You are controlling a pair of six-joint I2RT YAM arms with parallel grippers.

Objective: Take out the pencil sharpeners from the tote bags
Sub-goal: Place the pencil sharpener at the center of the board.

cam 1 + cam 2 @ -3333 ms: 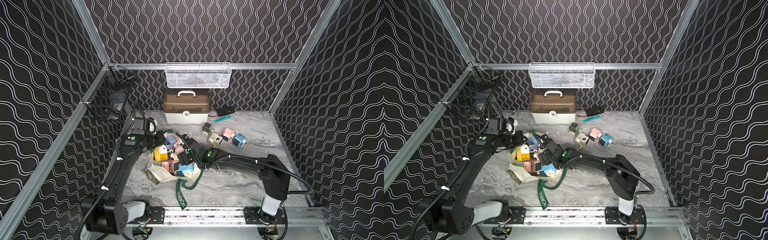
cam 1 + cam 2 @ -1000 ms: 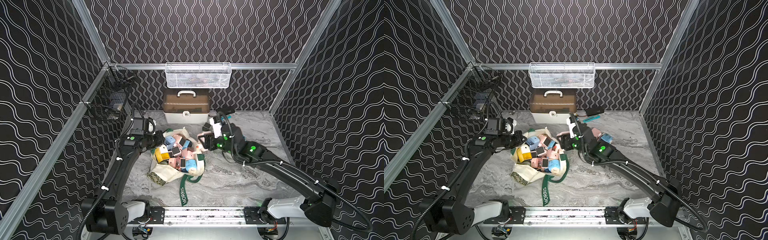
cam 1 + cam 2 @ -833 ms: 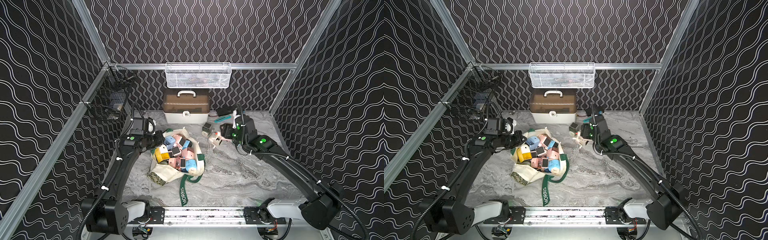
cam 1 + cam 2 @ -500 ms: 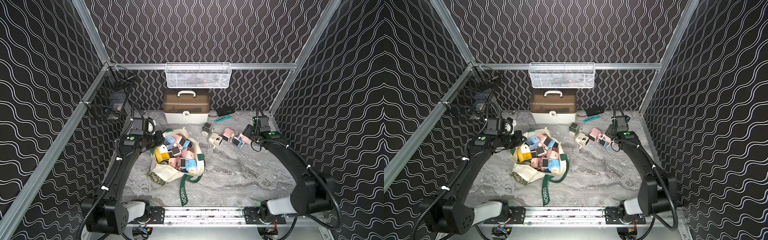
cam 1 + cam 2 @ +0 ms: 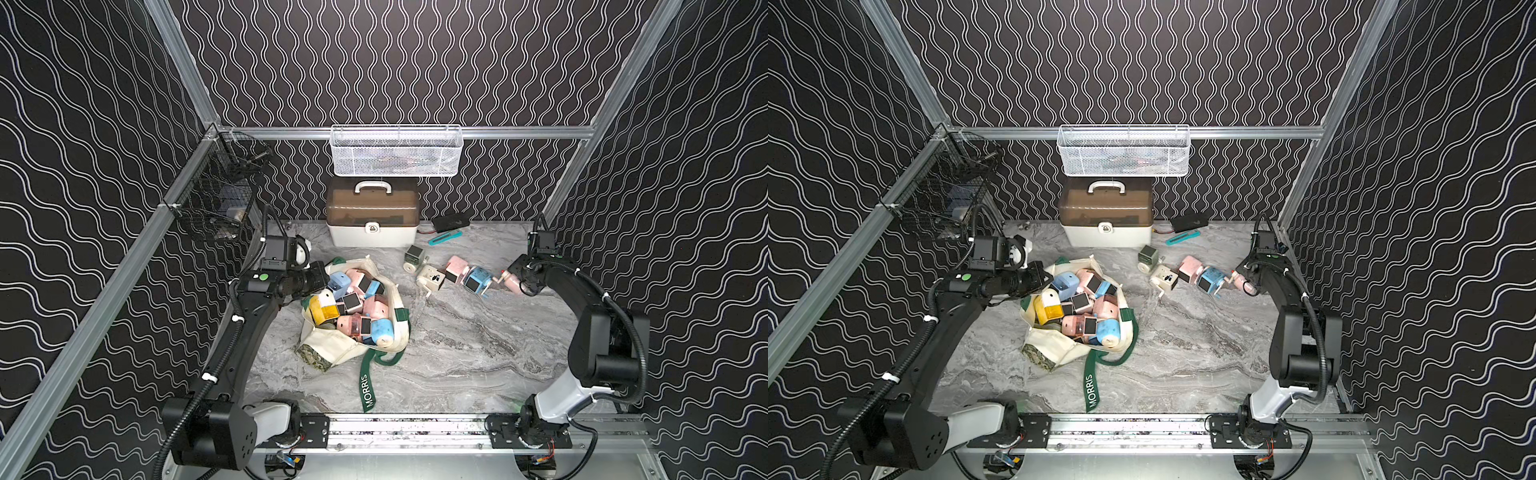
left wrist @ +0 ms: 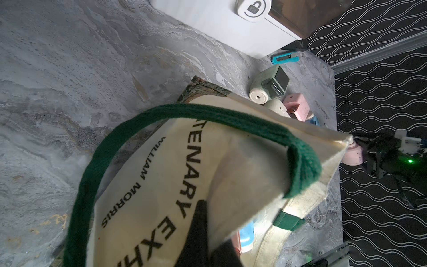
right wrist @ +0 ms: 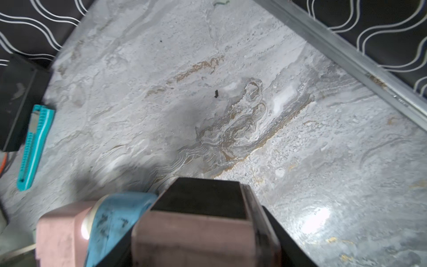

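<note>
Front worktop [image 5: 457, 365] open, wide pass between tote bag [image 5: 332, 353] and right arm [image 5: 582, 299]. Bag mouth jammed with pencil sharpeners [image 5: 357, 303]; left hand [image 5: 322, 280] pinching its rim. Back right: row of loose sharpeners [image 5: 453, 272] blocks, right hand [image 5: 518, 282] clamped on pink sharpener [image 7: 196, 238] at wall end. Case [image 5: 372, 220] fills back centre. Green strap [image 5: 368, 386] trails forward on the worktop.

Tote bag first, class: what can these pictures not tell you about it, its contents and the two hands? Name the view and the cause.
- tote bag: how many sharpeners it holds; the top layer hides the rest, both top views.
- left hand: fingertips hidden by bag cloth, top and left wrist views.
- pink sharpener in the right hand: cut off by the right wrist view's edge.
</note>
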